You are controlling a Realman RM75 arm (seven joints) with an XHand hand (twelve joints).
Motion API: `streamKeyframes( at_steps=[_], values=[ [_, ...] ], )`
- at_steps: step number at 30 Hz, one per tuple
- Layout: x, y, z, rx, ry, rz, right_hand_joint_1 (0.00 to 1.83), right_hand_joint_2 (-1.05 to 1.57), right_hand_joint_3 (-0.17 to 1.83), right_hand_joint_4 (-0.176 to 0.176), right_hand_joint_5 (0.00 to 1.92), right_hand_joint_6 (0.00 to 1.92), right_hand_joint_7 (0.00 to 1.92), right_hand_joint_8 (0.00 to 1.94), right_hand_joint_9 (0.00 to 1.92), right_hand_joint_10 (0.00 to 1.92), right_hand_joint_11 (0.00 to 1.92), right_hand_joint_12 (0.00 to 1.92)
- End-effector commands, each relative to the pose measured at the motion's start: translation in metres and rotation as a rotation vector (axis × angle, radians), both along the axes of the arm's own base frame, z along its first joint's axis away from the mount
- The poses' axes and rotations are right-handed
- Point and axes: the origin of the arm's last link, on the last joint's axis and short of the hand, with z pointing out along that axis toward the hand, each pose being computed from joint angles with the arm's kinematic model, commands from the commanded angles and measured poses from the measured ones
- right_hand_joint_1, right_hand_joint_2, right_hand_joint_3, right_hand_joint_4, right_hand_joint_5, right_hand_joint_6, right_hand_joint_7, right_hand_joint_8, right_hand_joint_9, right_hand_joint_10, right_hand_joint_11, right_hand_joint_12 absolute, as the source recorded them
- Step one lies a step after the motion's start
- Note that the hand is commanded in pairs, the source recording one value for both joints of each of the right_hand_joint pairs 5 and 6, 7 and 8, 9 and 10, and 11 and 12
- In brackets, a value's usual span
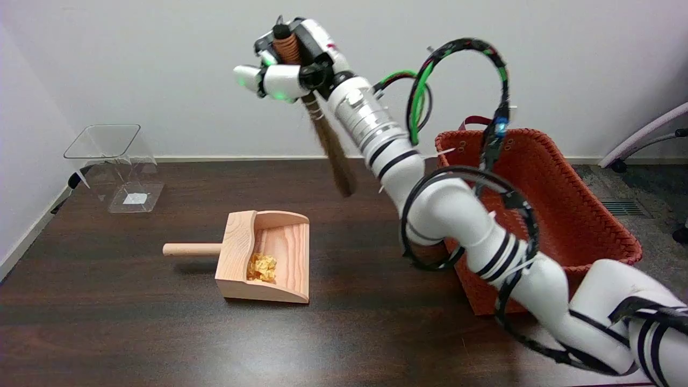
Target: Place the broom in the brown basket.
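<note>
Dark wooden table (134, 333); broom (328, 140) in raised robot hand (287, 62); no legible writing.

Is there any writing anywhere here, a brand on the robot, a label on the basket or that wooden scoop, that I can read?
None can be read.
Right hand, broom, brown basket: no lettering shows.
Wooden dustpan: only wood grain.
Clear plastic container: a pale square patch at its base, too small and blurred to tell whether it carries print.
</note>
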Motion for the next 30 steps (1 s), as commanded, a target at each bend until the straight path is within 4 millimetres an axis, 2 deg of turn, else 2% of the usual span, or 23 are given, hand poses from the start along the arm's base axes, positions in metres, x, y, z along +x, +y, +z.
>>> streamKeyframes(
  at_steps=[1, 5, 11, 19, 23, 30],
  values=[
    [0.055, -0.007, 0.075, -0.132, 0.091, 0.116, 1.29, 1.23, 0.42, 0.0, 1.92, 1.92, 1.92, 1.92, 1.92, 1.92, 1.92, 1.92],
    [0.059, -0.007, 0.093, -0.191, 0.132, 0.126, 1.29, 1.23, 0.42, 0.0, 1.92, 1.92, 1.92, 1.92, 1.92, 1.92, 1.92, 1.92],
    [0.058, 0.003, 0.136, -0.282, 0.108, 0.122, 1.29, 1.22, 0.43, 0.0, 1.92, 1.92, 1.92, 1.92, 1.92, 1.92, 1.92, 1.92],
    [0.048, 0.026, 0.193, -0.335, 0.097, 0.032, 1.3, 1.19, 0.44, 0.0, 1.92, 1.92, 1.92, 1.92, 1.92, 1.92, 1.92, 1.92],
    [0.044, 0.039, 0.21, -0.351, 0.085, -0.011, 1.3, 1.17, 0.45, 0.0, 1.92, 1.92, 1.92, 1.92, 1.92, 1.92, 1.92, 1.92],
    [0.04, 0.075, 0.241, -0.386, 0.114, -0.059, 1.31, 1.14, 0.48, 0.0, 1.92, 1.92, 1.92, 1.92, 1.92, 1.92, 1.92, 1.92]
  ],
)
